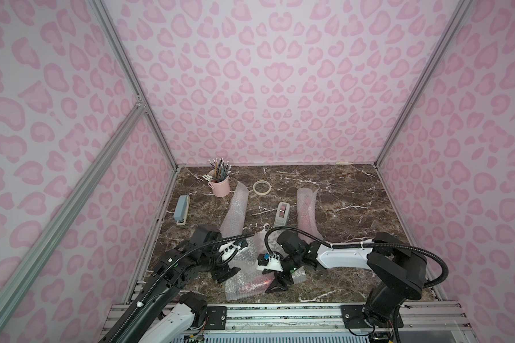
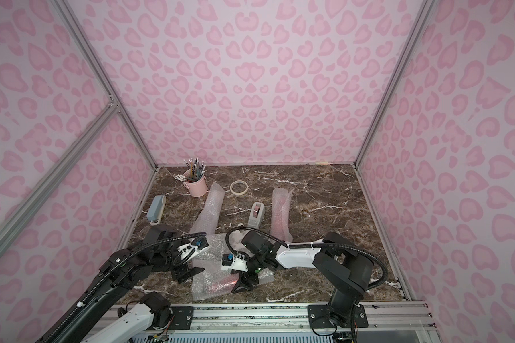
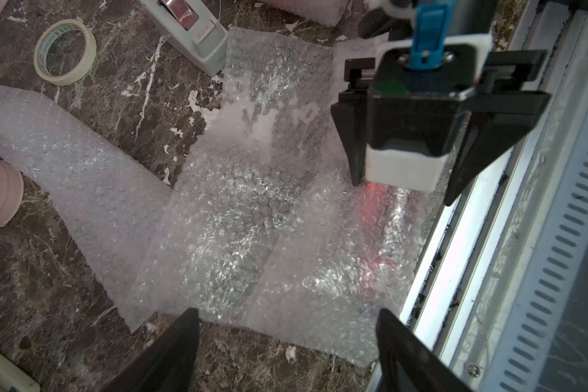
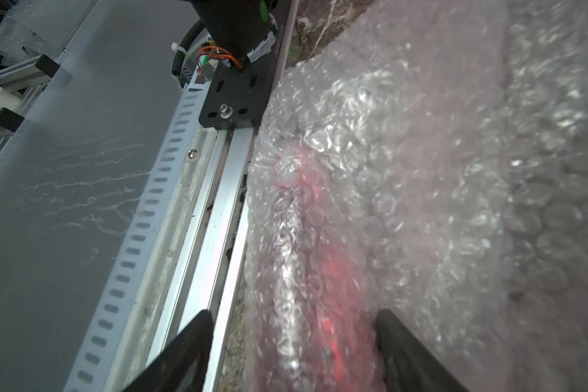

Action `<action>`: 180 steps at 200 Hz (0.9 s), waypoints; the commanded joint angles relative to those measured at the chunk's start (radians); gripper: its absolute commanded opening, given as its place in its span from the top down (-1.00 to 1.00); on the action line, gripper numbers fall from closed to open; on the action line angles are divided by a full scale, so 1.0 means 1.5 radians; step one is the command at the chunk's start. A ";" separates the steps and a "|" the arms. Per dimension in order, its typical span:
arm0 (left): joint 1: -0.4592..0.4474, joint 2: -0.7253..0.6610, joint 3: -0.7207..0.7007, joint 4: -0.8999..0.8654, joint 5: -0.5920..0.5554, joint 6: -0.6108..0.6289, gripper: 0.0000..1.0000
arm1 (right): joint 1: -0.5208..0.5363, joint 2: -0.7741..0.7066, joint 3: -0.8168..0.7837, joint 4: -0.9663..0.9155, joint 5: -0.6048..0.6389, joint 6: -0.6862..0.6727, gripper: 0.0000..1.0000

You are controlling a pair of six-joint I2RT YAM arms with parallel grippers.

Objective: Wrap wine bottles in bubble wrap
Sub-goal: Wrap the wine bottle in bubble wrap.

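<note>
My left gripper (image 1: 229,274) and right gripper (image 1: 280,284) stood wide open, empty. The pink-red bottle (image 4: 323,271) lay under bubble wrap (image 3: 238,210) at the near edge of the desk (image 1: 339,193). I judged it fragile glass in soft, slippery film, best grasped mid-body.

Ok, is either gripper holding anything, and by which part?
Nothing is held. The left gripper hangs, jaws open, above the bubble wrap sheet; the right gripper straddles the wrapped pink-red bottle, jaws open, not closed on it.
</note>
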 commanded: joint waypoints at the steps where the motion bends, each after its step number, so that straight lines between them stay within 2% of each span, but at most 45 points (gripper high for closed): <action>1: 0.000 0.003 0.006 0.025 0.022 0.011 -0.66 | 0.003 -0.030 -0.013 -0.001 0.010 0.020 -0.55; 28: 0.000 0.005 0.000 0.026 0.026 0.015 -0.66 | -0.004 -0.053 -0.020 -0.010 0.037 0.007 -0.61; 52: 0.000 0.006 0.001 0.028 0.029 0.016 -0.66 | -0.015 -0.037 -0.009 -0.053 0.082 -0.041 -0.69; 57: 0.000 0.006 0.001 0.029 0.029 0.016 -0.66 | -0.017 -0.032 -0.005 -0.060 0.092 -0.049 -0.79; 73: 0.000 0.004 0.001 0.032 0.037 0.017 -0.66 | -0.023 -0.021 0.006 -0.063 0.096 -0.060 -0.83; 117: 0.000 0.008 0.006 0.026 0.058 0.022 -0.66 | -0.012 0.023 0.027 -0.112 0.038 -0.076 -0.77; 156: 0.000 0.013 0.006 0.028 0.081 0.026 -0.66 | 0.004 -0.019 -0.031 -0.083 0.043 -0.056 -0.68; 180: -0.003 0.024 0.007 0.030 0.109 0.038 -0.64 | 0.017 0.000 -0.032 -0.079 0.061 -0.049 -0.61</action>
